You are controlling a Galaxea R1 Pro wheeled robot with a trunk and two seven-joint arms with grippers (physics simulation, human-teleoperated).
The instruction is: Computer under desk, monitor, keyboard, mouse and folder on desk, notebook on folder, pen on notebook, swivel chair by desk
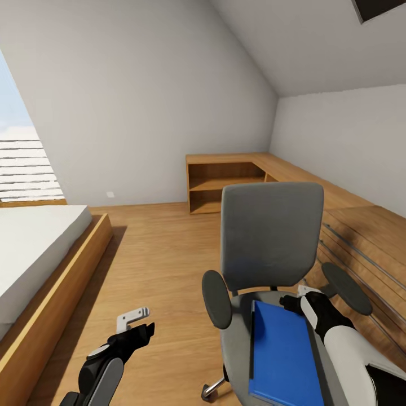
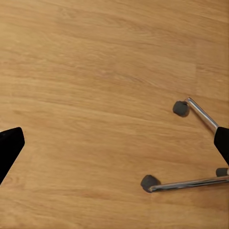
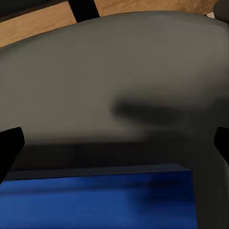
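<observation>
The grey swivel chair [image 1: 270,237] stands on the wooden floor, its backrest at the far side of the seat. A blue folder [image 1: 285,355] lies flat on its seat. My right gripper [image 1: 293,303] hovers at the folder's far right corner, just in front of the backrest. In the right wrist view the right gripper [image 3: 116,143] is open, with the folder's edge [image 3: 105,200] and grey chair upholstery [image 3: 119,71] between the spread fingers. My left gripper [image 1: 138,326] is over bare floor left of the chair. The left wrist view shows that gripper [image 2: 116,145] open above the chair's chrome legs [image 2: 202,114].
A bed [image 1: 34,254] in a wooden frame [image 1: 62,293] fills the left side. A low wooden shelf unit [image 1: 225,183] stands against the back wall and runs on along the right wall. Slatted wood with metal rails [image 1: 361,254] lies right of the chair. Castors [image 2: 149,181] rest on the floor.
</observation>
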